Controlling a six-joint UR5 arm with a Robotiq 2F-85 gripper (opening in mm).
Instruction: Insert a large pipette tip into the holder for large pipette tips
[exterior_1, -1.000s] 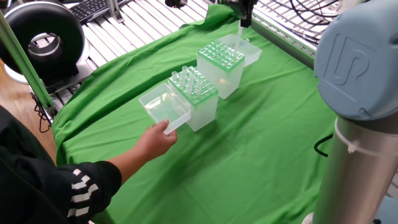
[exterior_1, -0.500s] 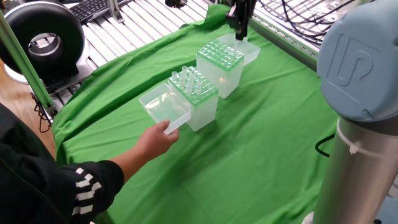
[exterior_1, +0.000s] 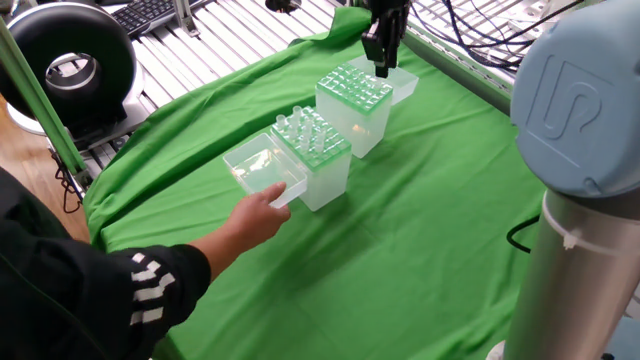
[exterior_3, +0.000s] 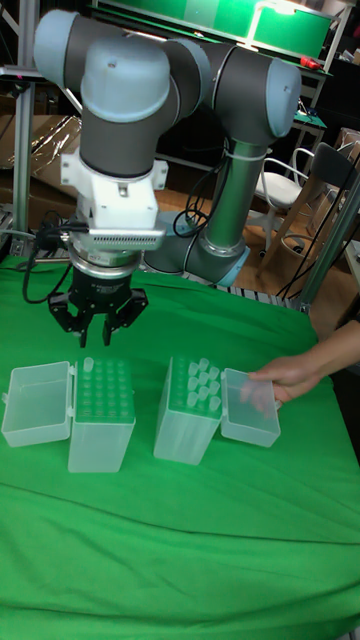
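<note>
Green cloth draped over the worktop (exterior_1: 430, 230), lightly creased, with cables and metal framing behind. Set toward the far edge in the fixed view: the holder for large pipette tips (exterior_3: 100, 420), a cloudy translucent box with a bright green plate of round holes and a clear hinged lid (exterior_3: 35, 405) thrown open to one side. Changed within the last second: a second ago, carried point-down in the gripper (exterior_3: 99, 325) above the far corner of the green plate; now standing in a corner hole on the robot's side, the large pipette tip (exterior_3: 87, 367), a slim whitish cone with only its wide end proud of the grid. Gripper open, dark fingers spread, holding nothing, hanging just above the tip and apart from it. Judged from that: insertion done and the tip released, only a clean retreat left. Nearer the front edge, a similar box (exterior_3: 190, 410) bristling with clear tips, its lid (exterior_3: 250, 408) steadied by a person's hand (exterior_3: 290, 375). Smooth, rigid plastic throughout; probably light and easily nudged on the cloth.
</note>
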